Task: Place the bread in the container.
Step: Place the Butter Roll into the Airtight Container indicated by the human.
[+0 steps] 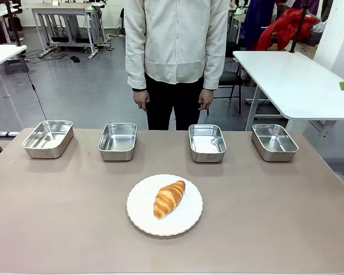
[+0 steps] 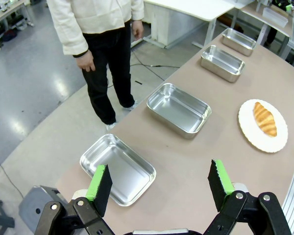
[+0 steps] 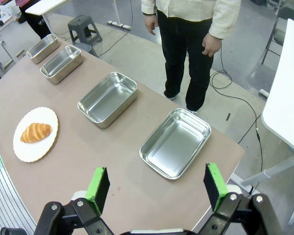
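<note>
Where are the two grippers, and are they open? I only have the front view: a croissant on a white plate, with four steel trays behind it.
Observer: The left gripper is open, above the table's left end, looking down at the leftmost steel tray.
Operator: And the right one?
Observer: The right gripper is open too, above the right end, with the rightmost steel tray ahead of its fingers.
Operator: Is either holding anything?
Observer: No, nothing sits between either pair of green pads.
</note>
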`<state>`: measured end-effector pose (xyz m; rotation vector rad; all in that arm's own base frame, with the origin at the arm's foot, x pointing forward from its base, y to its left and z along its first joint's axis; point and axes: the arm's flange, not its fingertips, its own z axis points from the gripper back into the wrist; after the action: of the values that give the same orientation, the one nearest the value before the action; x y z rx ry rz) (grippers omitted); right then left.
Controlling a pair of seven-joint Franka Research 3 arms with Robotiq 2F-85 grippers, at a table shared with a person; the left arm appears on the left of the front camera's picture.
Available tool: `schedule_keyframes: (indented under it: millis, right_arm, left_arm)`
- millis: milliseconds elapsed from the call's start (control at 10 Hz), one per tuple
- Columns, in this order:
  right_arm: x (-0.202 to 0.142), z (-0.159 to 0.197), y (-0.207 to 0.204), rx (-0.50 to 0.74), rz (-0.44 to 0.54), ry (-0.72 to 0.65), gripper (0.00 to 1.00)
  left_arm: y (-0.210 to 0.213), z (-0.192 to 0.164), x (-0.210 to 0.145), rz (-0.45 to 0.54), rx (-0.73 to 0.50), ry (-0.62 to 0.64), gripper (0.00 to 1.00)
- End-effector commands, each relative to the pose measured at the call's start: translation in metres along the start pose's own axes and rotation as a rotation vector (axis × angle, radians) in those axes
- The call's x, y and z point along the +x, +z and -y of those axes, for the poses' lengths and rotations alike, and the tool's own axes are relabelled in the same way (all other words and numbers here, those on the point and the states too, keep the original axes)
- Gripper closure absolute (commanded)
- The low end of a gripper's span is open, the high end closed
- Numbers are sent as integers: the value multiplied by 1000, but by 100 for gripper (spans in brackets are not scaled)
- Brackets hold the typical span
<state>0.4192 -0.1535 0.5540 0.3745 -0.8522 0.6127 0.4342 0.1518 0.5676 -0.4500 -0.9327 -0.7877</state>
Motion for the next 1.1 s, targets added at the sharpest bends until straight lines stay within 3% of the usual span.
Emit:
schedule_keyframes:
  millis: [0,1000]
  right_arm:
    - [-1,1,0,6,11,4,0]
    - [-1,1,0,6,11,4,0]
  left_arm:
    - [2,1,1,13,3,0,0]
    - [2,1,1,13,3,0,0]
